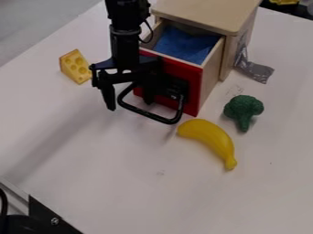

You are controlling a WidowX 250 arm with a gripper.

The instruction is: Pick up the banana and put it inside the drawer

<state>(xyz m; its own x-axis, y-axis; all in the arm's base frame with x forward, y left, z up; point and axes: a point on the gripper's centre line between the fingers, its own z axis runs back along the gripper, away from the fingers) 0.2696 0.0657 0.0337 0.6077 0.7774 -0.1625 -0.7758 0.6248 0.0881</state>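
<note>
Banana (213, 138), long axis diagonal, stem (230, 164) lower right

The curved yellow banana (209, 137) lay on the desk (122, 176); the red-fronted drawer (194, 87), blue inside, stood open.

Fixed camera above white table (122, 183), facing down at slant, fairly near.

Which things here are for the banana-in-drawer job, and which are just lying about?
Job:
banana
red-fronted drawer, pulled open
gripper, at the drawer front

Lying about:
toy broccoli, beyond the banana
toy cheese wedge
</note>
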